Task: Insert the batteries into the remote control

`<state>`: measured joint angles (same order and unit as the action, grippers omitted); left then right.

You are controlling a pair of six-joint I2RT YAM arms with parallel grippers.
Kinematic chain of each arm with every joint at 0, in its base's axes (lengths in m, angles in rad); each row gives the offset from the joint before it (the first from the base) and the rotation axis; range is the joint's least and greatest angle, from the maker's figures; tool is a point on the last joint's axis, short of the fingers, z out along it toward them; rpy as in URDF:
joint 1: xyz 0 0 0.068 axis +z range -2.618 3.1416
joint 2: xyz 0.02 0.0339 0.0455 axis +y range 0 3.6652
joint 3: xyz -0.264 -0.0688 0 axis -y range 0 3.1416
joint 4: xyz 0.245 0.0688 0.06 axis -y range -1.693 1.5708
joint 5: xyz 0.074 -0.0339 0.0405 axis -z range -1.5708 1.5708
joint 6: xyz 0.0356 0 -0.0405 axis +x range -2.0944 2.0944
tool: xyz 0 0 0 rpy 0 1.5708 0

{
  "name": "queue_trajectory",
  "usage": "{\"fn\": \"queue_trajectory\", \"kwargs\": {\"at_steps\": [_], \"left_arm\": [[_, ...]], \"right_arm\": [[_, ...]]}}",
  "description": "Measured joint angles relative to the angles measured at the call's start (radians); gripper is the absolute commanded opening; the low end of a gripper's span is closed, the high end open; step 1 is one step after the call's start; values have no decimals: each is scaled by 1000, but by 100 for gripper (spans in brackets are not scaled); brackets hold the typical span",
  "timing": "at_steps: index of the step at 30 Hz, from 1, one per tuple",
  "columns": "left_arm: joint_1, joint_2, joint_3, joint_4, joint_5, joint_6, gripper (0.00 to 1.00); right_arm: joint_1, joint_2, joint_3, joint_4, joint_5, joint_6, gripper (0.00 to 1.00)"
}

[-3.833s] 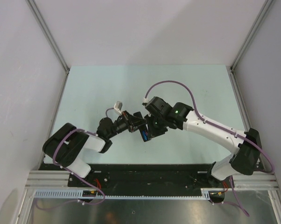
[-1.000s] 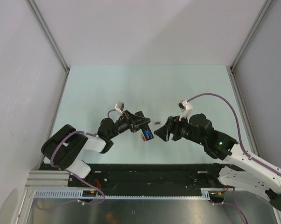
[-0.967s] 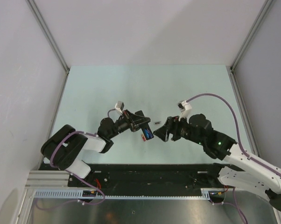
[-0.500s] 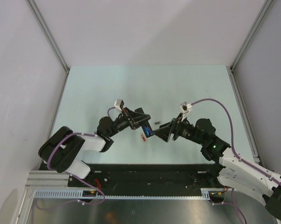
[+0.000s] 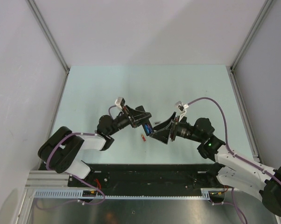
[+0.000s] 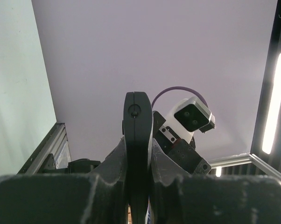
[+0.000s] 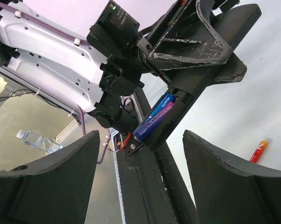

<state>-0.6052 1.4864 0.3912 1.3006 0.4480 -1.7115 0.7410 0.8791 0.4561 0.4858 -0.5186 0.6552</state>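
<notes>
Over the last second the right claw (image 5: 158,132) has stayed beside the remote (image 7: 178,111), which the left claw (image 5: 142,119) has tipped up off the table (image 5: 94,93) toward it. The left claw is clamped shut on the remote. The right claw's jaws stand wide apart, hold nothing, and flank the remote's open slot without touching it. A blue and a purple battery (image 7: 154,120) already sit in that slot at the middle of the right wrist view. The red-orange battery (image 5: 143,137) lies loose on the table, low centre of the overhead frame, just below both claws. So loading looks nearly done: that battery likely does not have to be picked up next.
</notes>
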Motion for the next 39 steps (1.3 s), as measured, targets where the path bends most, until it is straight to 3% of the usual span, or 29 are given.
{"fn": "queue_trajectory", "kwargs": {"at_steps": [20,39], "left_arm": [[-7,-43,3,0,7,0,0],[-12,-59,3,-18,-12,12,0]], "right_arm": [[-37,52,-1,39,-23,5,69],[-41,88,-1,90,-51,66,53]]}}
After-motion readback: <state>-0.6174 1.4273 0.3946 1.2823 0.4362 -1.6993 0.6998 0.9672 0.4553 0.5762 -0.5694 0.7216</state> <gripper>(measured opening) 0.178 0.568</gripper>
